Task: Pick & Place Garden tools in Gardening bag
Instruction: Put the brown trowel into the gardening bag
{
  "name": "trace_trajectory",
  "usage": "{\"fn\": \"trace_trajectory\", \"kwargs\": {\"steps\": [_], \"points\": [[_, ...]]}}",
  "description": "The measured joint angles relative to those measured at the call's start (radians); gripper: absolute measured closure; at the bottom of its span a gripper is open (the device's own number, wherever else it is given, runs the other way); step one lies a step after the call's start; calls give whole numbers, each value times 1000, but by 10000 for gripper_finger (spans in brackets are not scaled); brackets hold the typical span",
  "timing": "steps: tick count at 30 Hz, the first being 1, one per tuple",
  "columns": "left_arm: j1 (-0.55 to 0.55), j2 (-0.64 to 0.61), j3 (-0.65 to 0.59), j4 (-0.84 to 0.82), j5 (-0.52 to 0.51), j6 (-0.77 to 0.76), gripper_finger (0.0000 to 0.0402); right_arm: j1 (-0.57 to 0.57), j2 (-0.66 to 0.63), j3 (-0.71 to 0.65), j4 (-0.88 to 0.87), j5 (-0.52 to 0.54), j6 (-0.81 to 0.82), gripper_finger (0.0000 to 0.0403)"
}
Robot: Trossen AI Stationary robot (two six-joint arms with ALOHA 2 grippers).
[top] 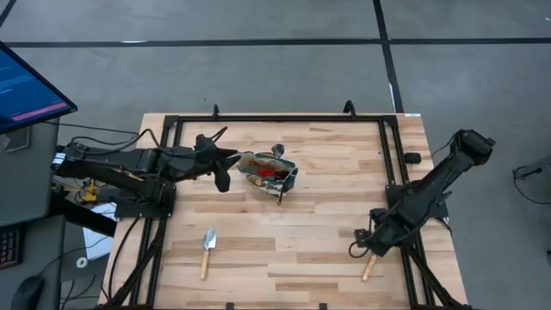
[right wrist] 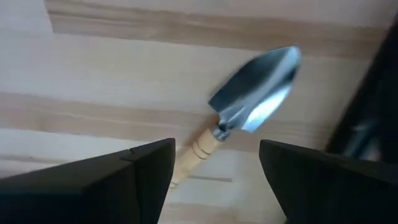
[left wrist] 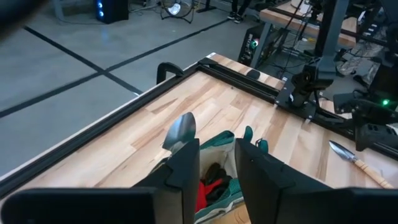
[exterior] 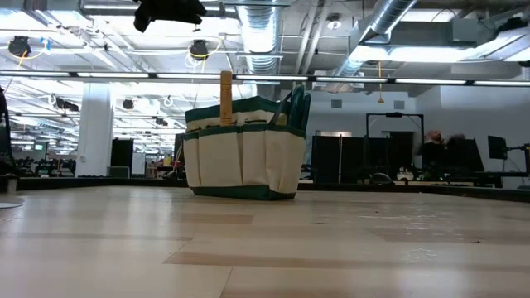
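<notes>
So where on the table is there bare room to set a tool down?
Bare wood lies between the silver-bladed wooden-handled trowel near the front left and the second trowel under the right hand. The back right corner is also bare. It is crowded around the beige green-trimmed bag and left hand.

Between my matt black jaws lies a trowel [right wrist: 252, 93] with a glossy, mirror-bright metal blade and a pale, smooth turned-wood handle, on a satin-finished light wooden surface [top: 327, 250], while the bag [exterior: 243, 149] looks like soft cloth.
</notes>
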Motion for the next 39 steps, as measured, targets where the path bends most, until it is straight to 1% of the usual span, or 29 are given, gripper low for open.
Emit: {"fn": "trace_trajectory", "kwargs": {"steps": [4, 9, 11, 14, 20, 22, 24, 29, 31, 36, 39], "points": [[0, -2, 0, 0, 2, 2, 300, -5, 82, 0, 70, -10, 14, 178], [0, -2, 0, 0, 68, 2, 300, -19, 200, 0, 148, -75, 16, 180], [0, -2, 0, 0, 93, 2, 300, -17, 231, 0, 166, -112, 16, 180], [0, -2, 0, 0, 101, 2, 300, -15, 265, 0, 205, -150, 21, 180], [0, -2, 0, 0, 101, 2, 300, -28, 337, 4, 298, -158, 24, 190], [0, -2, 0, 0, 102, 2, 300, -36, 363, 5, 341, -170, 20, 205], [0, -2, 0, 0, 102, 2, 300, -45, 392, 8, 390, -174, 12, 230], [0, -2, 0, 0, 102, 2, 300, -73, 425, 10, 431, -198, -53, 320], [0, -2, 0, 0, 102, 2, 300, -91, 425, 10, 425, -197, -86, 348], [0, -16, 0, 0, 107, 2, 300, -129, 418, 8, 404, -193, -198, 347], [0, -27, 1, 0, 107, 2, 300, -148, 416, 14, 393, -168, -261, 347]]}}
